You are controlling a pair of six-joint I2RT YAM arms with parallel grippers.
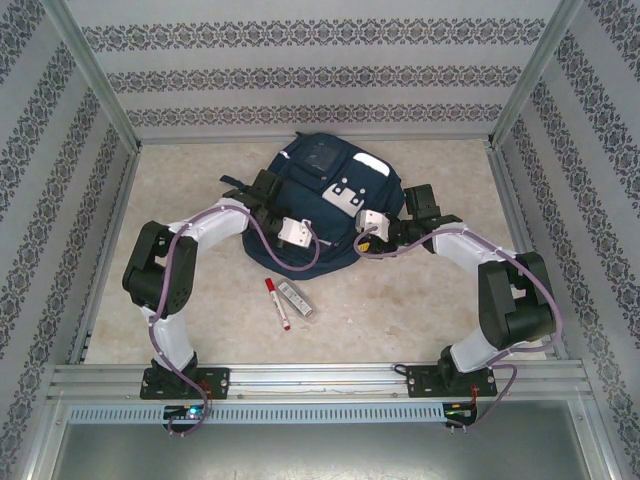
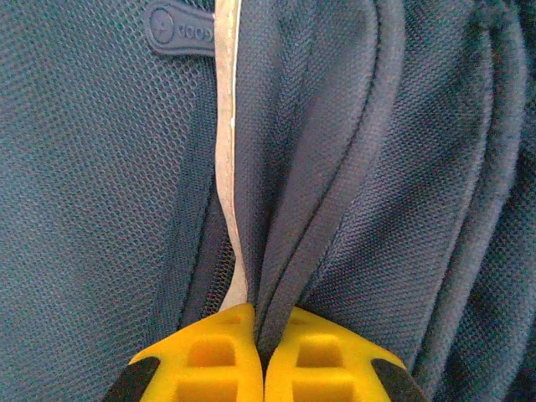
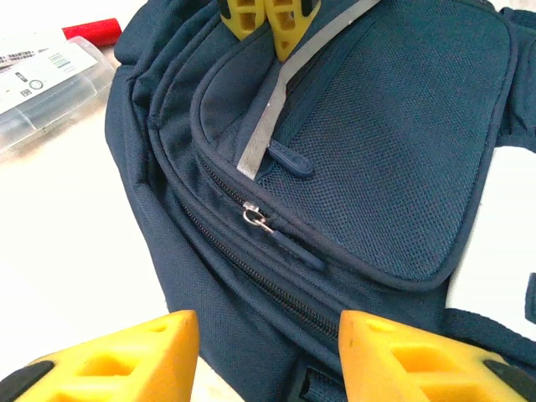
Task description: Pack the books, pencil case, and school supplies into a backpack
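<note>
The navy backpack (image 1: 322, 178) lies in the middle of the table, its front pocket facing up. My left gripper (image 2: 264, 325) is shut on a fold of the backpack (image 2: 100, 209) fabric, next to a grey-white stripe (image 2: 224, 142); from above, my left gripper (image 1: 304, 236) sits at the bag's near edge. My right gripper (image 3: 268, 339) stands open just off the backpack (image 3: 385, 142), its jaws either side of a closed zipper with a metal pull (image 3: 258, 219). The clear pencil case (image 1: 295, 298) and the red-capped white marker (image 1: 277, 303) lie on the table in front of the bag.
Patterned walls and metal posts (image 1: 92, 75) enclose the table on three sides. The arm bases sit on a rail (image 1: 320, 378) at the near edge. The pencil case (image 3: 42, 79) and a red marker end (image 3: 92, 32) lie left of the bag in the right wrist view.
</note>
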